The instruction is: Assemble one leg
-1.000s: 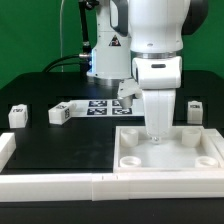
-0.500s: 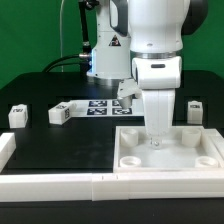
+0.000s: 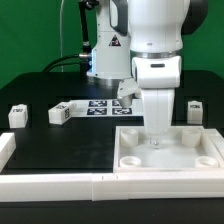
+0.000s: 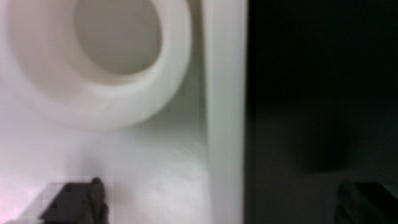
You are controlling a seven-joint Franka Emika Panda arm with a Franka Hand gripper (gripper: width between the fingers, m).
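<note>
Three small white legs with black-and-white tags stand on the dark table: two at the exterior view's left [image 3: 18, 115] [image 3: 59, 114] and one at its right [image 3: 194, 110]. The large white square tray [image 3: 205, 158] with round corner sockets lies at the front right. My gripper [image 3: 155, 140] is low over the tray's rear part. In the wrist view the gripper [image 4: 217, 205] is open, its dark fingertips [image 4: 71, 200] wide apart. The tray's white edge [image 4: 214, 120] and a round socket [image 4: 107, 40] lie between them. It holds nothing.
The marker board [image 3: 100, 105] lies behind the tray, near the arm's base. Another small tagged white piece [image 3: 125, 89] shows behind the arm. Long white border rails run along the front [image 3: 50, 185] and at the exterior view's left [image 3: 6, 148].
</note>
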